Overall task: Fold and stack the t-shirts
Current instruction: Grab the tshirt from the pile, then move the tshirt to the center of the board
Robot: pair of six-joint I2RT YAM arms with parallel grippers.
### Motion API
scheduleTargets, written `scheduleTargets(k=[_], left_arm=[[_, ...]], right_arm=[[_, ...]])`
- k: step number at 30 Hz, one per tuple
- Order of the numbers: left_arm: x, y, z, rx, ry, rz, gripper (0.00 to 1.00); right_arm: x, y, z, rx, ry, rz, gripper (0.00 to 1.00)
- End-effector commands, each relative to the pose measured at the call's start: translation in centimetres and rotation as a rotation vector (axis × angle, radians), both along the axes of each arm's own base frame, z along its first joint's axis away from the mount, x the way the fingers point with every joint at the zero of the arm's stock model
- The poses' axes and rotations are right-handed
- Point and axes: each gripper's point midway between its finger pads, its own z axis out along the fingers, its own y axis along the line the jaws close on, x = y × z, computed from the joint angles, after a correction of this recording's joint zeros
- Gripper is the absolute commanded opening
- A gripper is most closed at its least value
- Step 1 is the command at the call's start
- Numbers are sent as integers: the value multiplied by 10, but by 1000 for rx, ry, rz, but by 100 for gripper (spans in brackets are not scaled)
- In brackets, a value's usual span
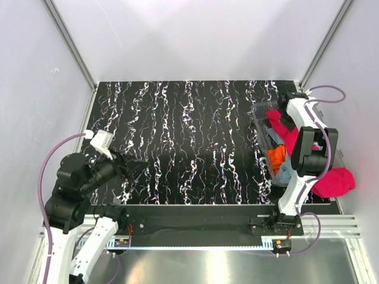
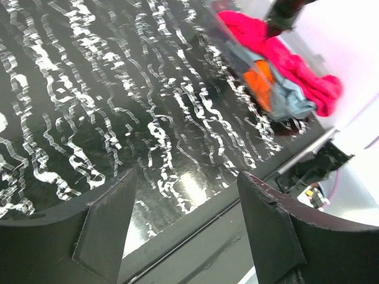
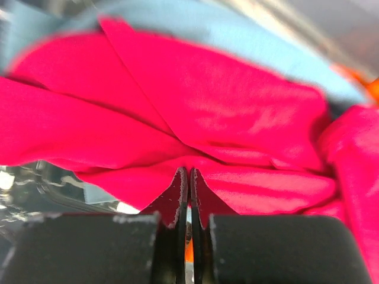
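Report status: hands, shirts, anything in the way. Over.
Right hand shut, pinching red t-shirt in clear tub. Left hand open, empty, above table. Orange t-shirt, grey-blue t-shirt bunched alongside. Only tub wall in the way.

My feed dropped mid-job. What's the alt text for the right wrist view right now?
The right gripper is shut on a fold of the red t-shirt, whose creases fill most of the frame. A grey-blue t-shirt lies behind it, with a sliver of orange cloth at the right edge.
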Motion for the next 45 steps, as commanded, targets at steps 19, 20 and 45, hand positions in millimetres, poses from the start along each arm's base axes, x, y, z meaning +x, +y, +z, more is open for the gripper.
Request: scheduleTargets(k=[19, 20, 45], left_arm=[[29, 6, 13, -122, 286, 219, 99], [29, 6, 14, -142, 294, 235, 99], [115, -55, -107, -162, 600, 250, 79]], right_arm=[[-38, 192, 565, 166, -1440, 857, 0], [-47, 206, 566, 229, -1450, 887, 0], [-142, 293, 43, 950, -216, 1028, 71]])
